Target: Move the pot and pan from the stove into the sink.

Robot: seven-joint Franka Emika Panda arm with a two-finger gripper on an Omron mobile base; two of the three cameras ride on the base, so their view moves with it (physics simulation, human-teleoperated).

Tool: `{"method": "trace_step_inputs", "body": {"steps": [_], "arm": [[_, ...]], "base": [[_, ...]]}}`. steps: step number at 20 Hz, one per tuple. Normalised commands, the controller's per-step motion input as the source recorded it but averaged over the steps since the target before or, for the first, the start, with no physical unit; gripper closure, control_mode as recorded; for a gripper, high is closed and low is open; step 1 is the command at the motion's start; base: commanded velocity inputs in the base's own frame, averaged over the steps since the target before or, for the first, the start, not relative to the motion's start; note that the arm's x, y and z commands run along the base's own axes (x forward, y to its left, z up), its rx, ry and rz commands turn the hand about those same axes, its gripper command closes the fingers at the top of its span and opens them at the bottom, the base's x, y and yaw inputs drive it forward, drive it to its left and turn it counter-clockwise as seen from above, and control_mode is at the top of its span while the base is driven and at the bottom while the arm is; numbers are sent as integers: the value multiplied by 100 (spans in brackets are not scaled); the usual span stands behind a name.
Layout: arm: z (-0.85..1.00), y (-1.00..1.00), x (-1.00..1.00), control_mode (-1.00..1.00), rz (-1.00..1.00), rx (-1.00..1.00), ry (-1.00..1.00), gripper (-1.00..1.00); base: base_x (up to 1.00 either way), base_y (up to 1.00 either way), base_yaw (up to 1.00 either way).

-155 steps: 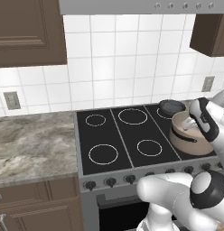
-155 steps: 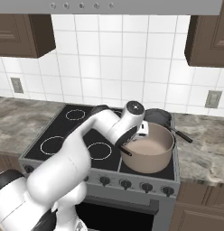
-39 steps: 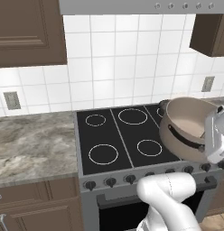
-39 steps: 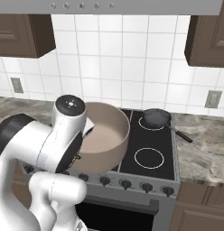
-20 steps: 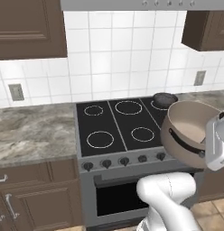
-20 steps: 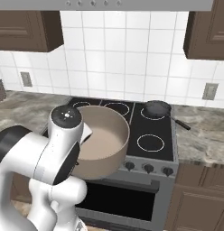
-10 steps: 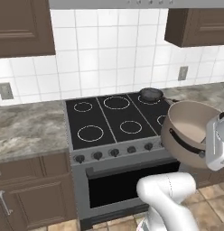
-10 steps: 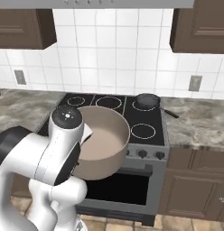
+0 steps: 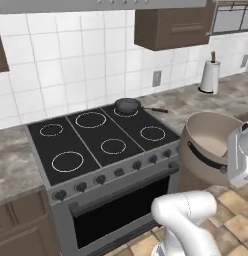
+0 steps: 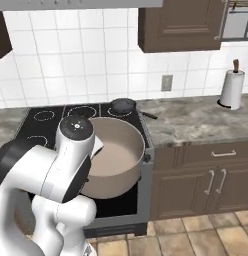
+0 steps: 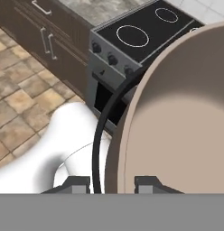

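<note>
Two fingertips (image 11: 80,184) of the hand (image 11: 113,184) clamp the pot (image 11: 177,126) rim, mostly hidden.

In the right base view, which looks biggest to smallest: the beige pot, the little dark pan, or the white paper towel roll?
1. Beige pot, though it is nearest the camera.
2. White paper towel roll.
3. Small dark pan.

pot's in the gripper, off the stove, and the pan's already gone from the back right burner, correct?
Not quite. The pot is in the gripper, off the stove, but the pan sits on the back right burner, as the left base view shows.
</note>
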Motion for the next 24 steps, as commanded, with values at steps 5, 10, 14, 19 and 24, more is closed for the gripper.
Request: {"method": "trace_step_inputs", "body": {"steps": [5, 10, 14, 19, 24], "arm": [[0, 0, 0, 100, 0, 0, 0, 100], [0, 0, 0, 100, 0, 0, 0, 100], [0, 0, 0, 100, 0, 0, 0, 100], [0, 0, 0, 100, 0, 0, 0, 100], [0, 0, 0, 100, 0, 0, 0, 100]], "base": [[0, 0, -50], [0, 0, -50], [0, -2, -49], [0, -3, -49], [0, -3, -49]]}}
